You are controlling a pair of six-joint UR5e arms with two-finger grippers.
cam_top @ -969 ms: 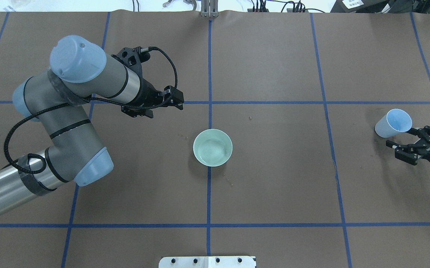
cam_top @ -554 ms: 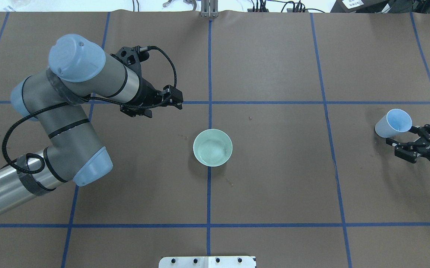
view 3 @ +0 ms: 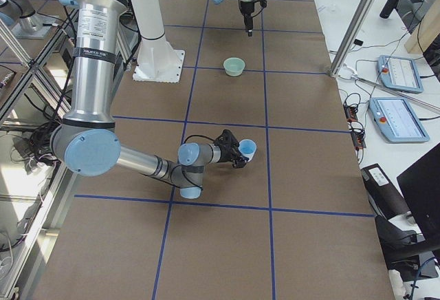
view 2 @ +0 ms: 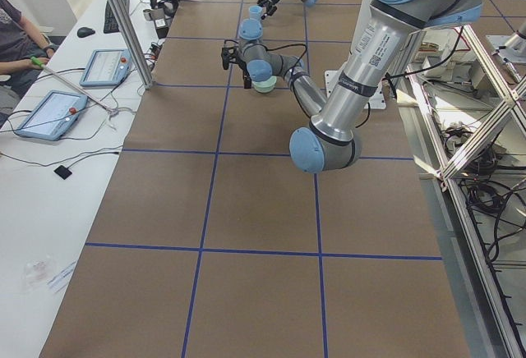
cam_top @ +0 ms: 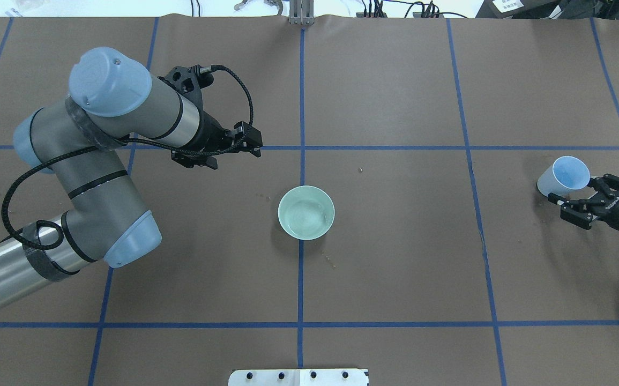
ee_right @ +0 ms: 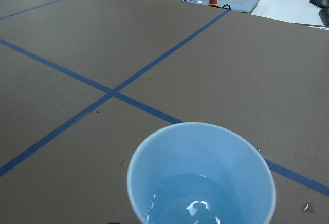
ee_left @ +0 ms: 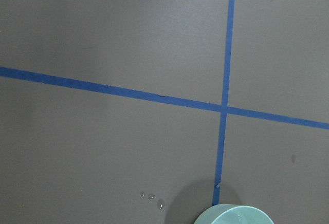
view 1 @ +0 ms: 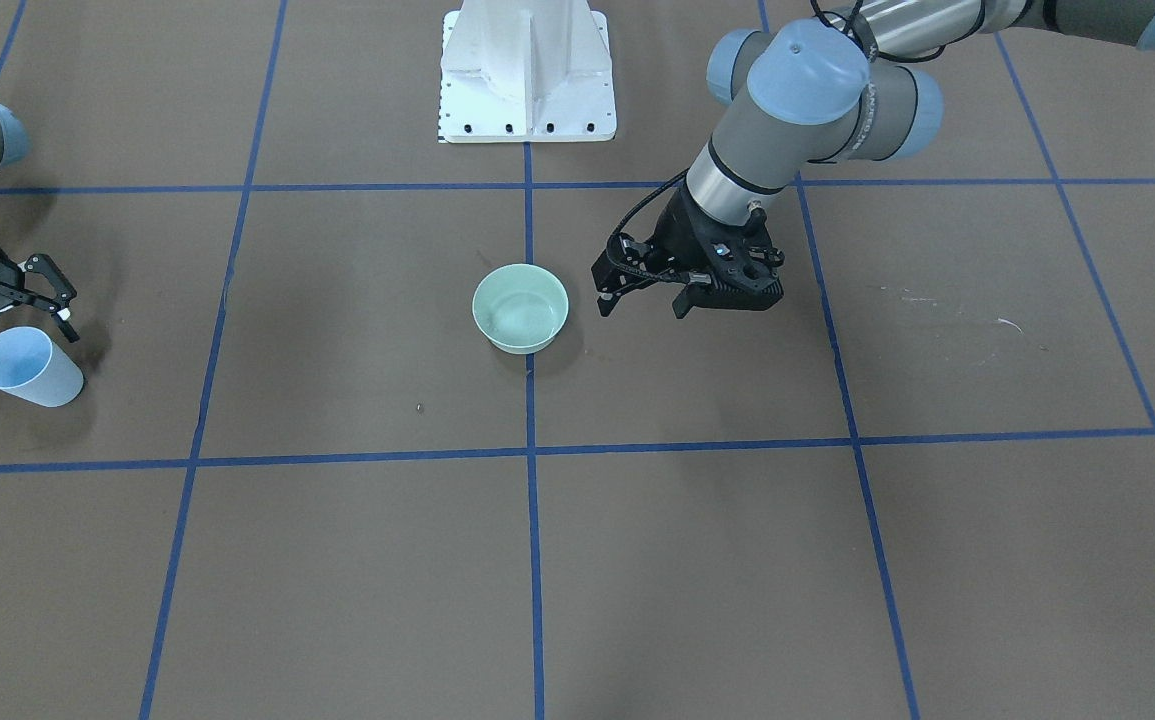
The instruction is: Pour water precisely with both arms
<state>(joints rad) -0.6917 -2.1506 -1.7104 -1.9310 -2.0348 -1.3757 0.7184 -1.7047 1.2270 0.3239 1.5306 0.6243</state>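
Note:
A light-blue cup (cam_top: 562,178) stands at the table's right side, and water (ee_right: 198,208) glints in its bottom. My right gripper (cam_top: 577,192) is open and low at the cup, with one finger on each side of its near wall. A pale-green bowl (cam_top: 306,212) with a faint wet sheen sits at the table's centre. My left gripper (view 1: 640,308) hangs open and empty above the table, a little to the bowl's left and beyond it in the overhead view. The left wrist view shows only the bowl's rim (ee_left: 234,216) at its bottom edge.
Small droplets (ee_left: 151,198) lie on the brown mat near the bowl. The white pedestal (view 1: 527,75) stands at the robot's side of the table. Blue tape lines (cam_top: 301,268) grid the mat. Tablets (view 3: 395,73) and cables lie on the far white bench.
My right gripper has barely moved at the blue cup, and its fingers still flank its near wall. The left arm has not moved. The bowl has not moved.

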